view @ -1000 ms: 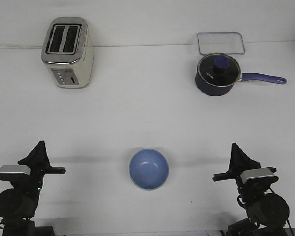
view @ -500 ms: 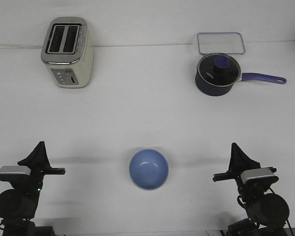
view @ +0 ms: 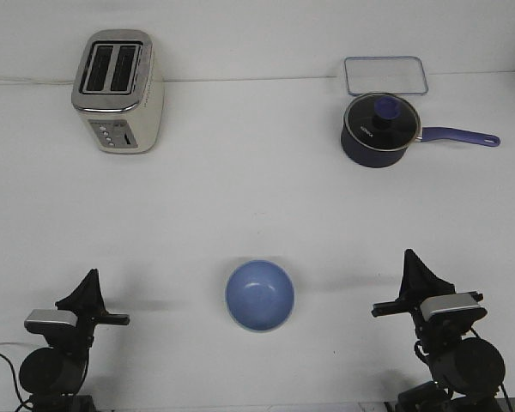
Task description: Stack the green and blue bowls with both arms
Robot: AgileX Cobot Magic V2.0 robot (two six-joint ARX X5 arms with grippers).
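The light blue bowl point(view: 259, 296) sits upright on the white table, at the front centre between the two arms. No green bowl shows anywhere in the front view. My left gripper point(view: 89, 280) rests low at the front left, well apart from the bowl. My right gripper point(view: 411, 262) rests at the front right, also well apart from it. Each gripper shows as a single dark wedge with no gap between the fingers, and neither holds anything.
A cream and silver toaster point(view: 118, 92) stands at the back left. A dark navy lidded saucepan point(view: 379, 130) with its handle pointing right stands at the back right. A clear rectangular container point(view: 385, 75) lies behind it.
My left arm has come down. The blue bowl and my right arm have not moved.
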